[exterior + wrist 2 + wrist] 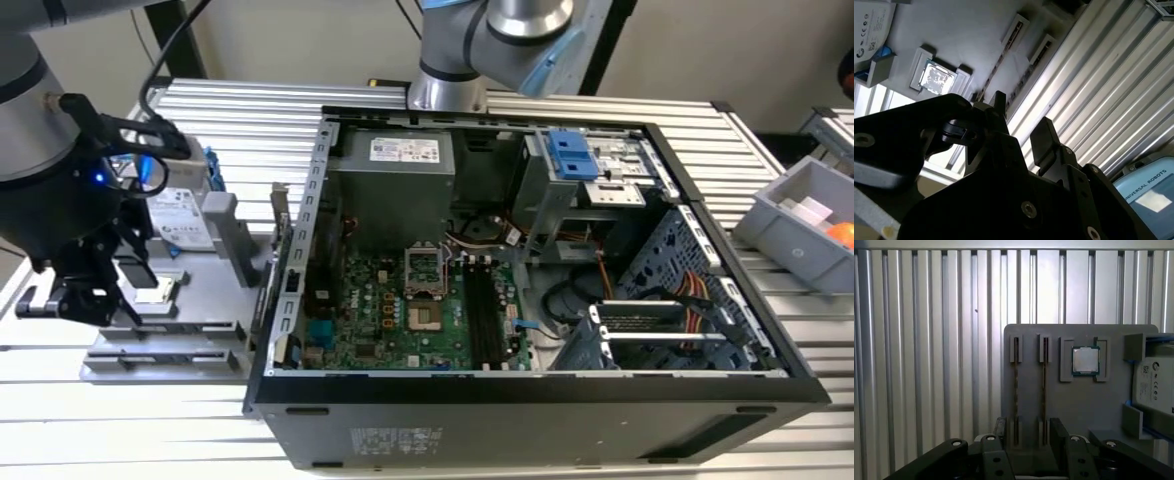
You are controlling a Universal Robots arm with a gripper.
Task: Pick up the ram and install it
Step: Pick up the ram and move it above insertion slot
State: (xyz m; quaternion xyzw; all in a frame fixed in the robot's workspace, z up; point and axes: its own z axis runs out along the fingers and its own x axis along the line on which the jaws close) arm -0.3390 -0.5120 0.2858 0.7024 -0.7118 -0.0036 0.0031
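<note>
Two ram sticks stand on edge in slots of a grey holder plate [1079, 405]: one ram stick [1015, 385] and a second ram stick [1044, 385] beside it. One stick's edge [999, 62] also shows in the second wrist view. My gripper [1029, 432] hovers above the near end of the two sticks, open, with nothing between its fingers [1059, 427]. In the exterior view the gripper [120, 300] hangs over the holder plate [174, 335] at the exterior view's left, beside the open computer case [534, 400]. The board's dark memory slots [483, 320] lie inside the case.
On the same plate sit a square CPU chip [1085, 360] and a silver hard drive [1154, 385] in a blue bracket. The plate and case rest on a ribbed aluminium table [929, 365]. A grey bin [814, 215] stands at the exterior view's right. A second arm's base [447, 90] rises behind the case.
</note>
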